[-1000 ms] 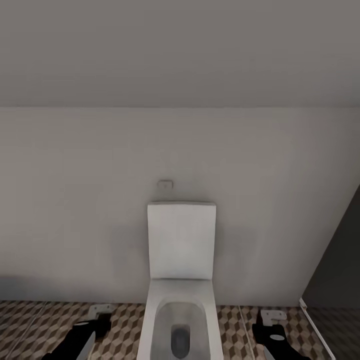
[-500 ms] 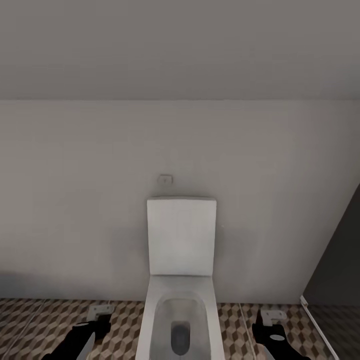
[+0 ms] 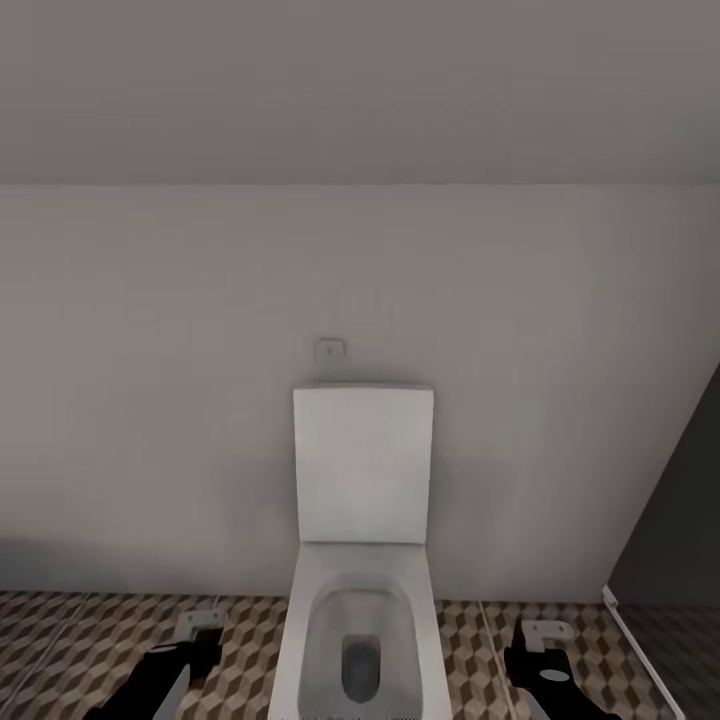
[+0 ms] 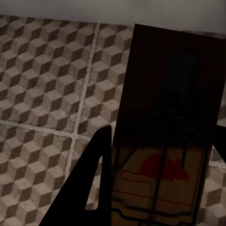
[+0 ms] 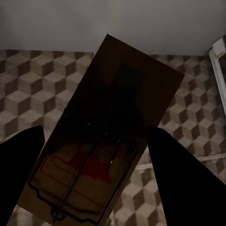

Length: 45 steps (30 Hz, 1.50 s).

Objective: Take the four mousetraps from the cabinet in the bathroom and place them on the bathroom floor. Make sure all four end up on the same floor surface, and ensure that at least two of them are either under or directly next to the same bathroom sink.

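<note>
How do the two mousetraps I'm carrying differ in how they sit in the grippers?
The left mousetrap runs nearly straight along its gripper's fingers, while the right mousetrap sits skewed, angled across between its fingers. The left one's far end shows a dark rectangular patch; the right one's shows a similar dark patch. Both are brown boards with wire parts and a red mouse mark, held over the cube-patterned floor.

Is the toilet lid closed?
No, in the head view the toilet has its lid raised against the wall, and the open bowl shows below it.
</note>
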{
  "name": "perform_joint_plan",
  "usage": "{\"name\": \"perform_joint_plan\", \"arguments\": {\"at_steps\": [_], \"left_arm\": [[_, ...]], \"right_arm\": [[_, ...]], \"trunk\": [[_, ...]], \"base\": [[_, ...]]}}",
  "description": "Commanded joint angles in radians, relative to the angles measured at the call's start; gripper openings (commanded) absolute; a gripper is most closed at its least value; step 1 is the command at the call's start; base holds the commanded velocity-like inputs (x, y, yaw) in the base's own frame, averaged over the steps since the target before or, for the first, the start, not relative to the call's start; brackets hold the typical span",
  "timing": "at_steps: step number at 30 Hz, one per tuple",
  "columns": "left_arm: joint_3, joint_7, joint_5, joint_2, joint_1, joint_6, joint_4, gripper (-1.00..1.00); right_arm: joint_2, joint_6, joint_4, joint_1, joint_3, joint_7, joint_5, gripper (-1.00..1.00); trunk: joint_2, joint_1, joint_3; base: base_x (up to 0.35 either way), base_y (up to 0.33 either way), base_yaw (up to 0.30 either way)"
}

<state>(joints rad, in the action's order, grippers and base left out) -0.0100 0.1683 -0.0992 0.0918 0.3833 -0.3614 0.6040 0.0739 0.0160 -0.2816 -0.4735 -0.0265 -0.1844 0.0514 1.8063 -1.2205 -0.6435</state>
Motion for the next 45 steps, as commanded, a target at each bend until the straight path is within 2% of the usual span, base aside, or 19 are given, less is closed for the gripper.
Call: {"name": "perform_joint_plan", "arguments": {"at_steps": [1,45], "left_arm": [[-0.001,0.008,-0.008,0.000,0.000,-0.005,0.002,-1.00],[0.001,-0.003,-0.010,0.000,0.000,-0.007,0.002,-1.00]], "right_arm": [[0.000,0.001,-0.001,0.000,-0.003,-0.001,0.006,-1.00],[-0.003,0.008,-0.001,0.000,-0.002,-0.009,0.008,-1.00]], "trunk": [[0.008,-0.004,-0.004],[0.316,-0.173,-0.142]], "base": [[0.000,0.000,0.000],[0.000,0.000,0.000]]}}
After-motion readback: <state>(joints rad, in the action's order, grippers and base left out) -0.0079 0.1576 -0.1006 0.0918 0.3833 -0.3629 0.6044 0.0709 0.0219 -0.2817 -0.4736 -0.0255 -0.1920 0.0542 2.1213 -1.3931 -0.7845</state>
